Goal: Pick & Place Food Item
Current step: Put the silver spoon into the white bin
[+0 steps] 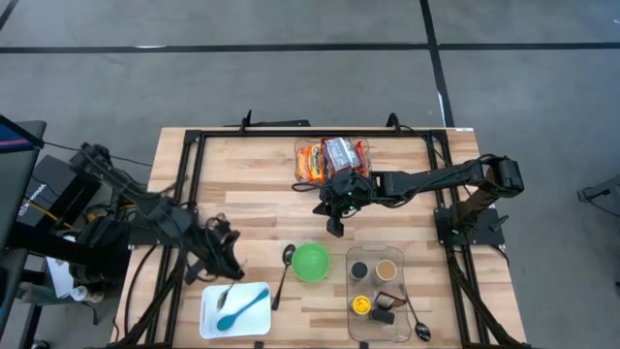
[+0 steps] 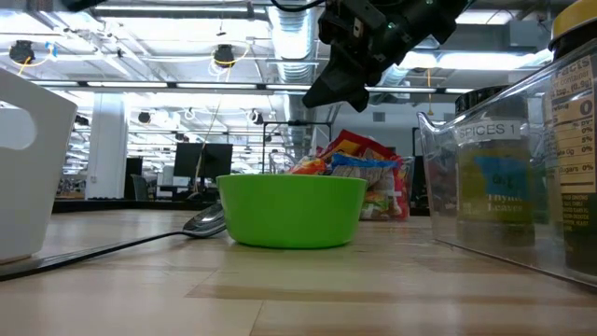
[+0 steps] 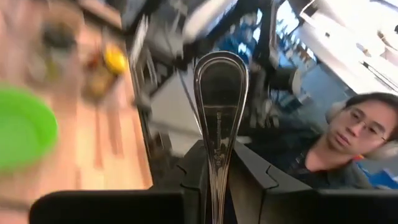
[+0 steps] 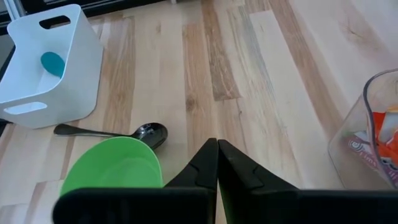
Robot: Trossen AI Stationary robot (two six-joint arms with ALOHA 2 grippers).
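The snack packets [image 1: 333,159] lie at the table's far edge, just behind the right gripper [image 1: 336,229], whose fingers are pressed together, empty. It is farther back than the left gripper [image 1: 226,291], apparently clamping a spoon [image 3: 219,106] over the white bin [image 1: 208,322].

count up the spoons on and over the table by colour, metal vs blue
metal spoons: 3 (one beside the green bowl at, one in the left gripper at, one by the clear spice bin at)
blue spoons: 1 (in the white bin at)
total: 4
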